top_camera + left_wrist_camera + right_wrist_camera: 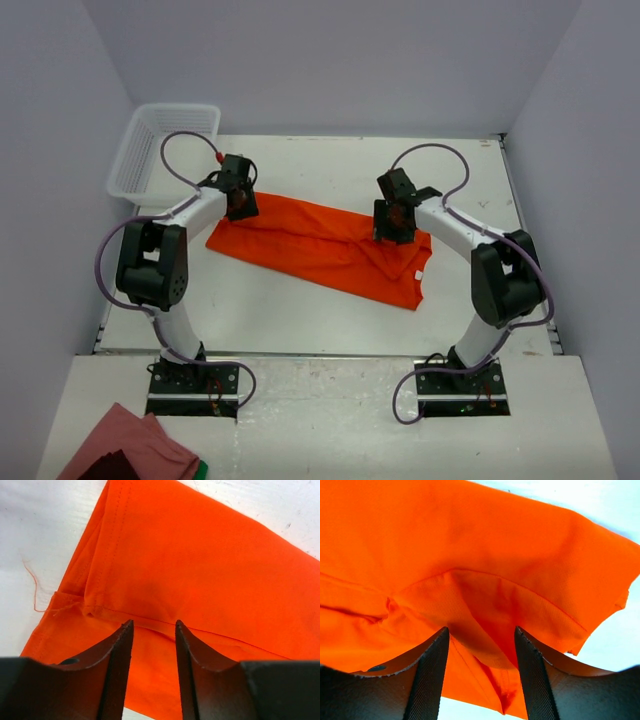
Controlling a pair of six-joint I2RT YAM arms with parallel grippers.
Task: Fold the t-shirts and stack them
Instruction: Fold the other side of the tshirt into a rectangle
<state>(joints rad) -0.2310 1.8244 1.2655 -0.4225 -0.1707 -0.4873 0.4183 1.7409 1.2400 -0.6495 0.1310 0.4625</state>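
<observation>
Left jaws and right jaws apart over the orange t-shirt (320, 250); pinch all layers at hem (107, 611) and collar (485, 577) together.

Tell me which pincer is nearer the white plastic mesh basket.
Left. The left pincer hovers over the left end of the orange-red fabric t-shirt, close by the basket; the right pincer is over its right end, farther away.

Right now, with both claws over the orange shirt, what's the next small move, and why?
Probably lower the left claw straight down and pinch the hemmed edge of the orange t-shirt. Its jaws stand open over that stitched corner, gripping nothing, and the right claw is likewise open over the other end.
</observation>
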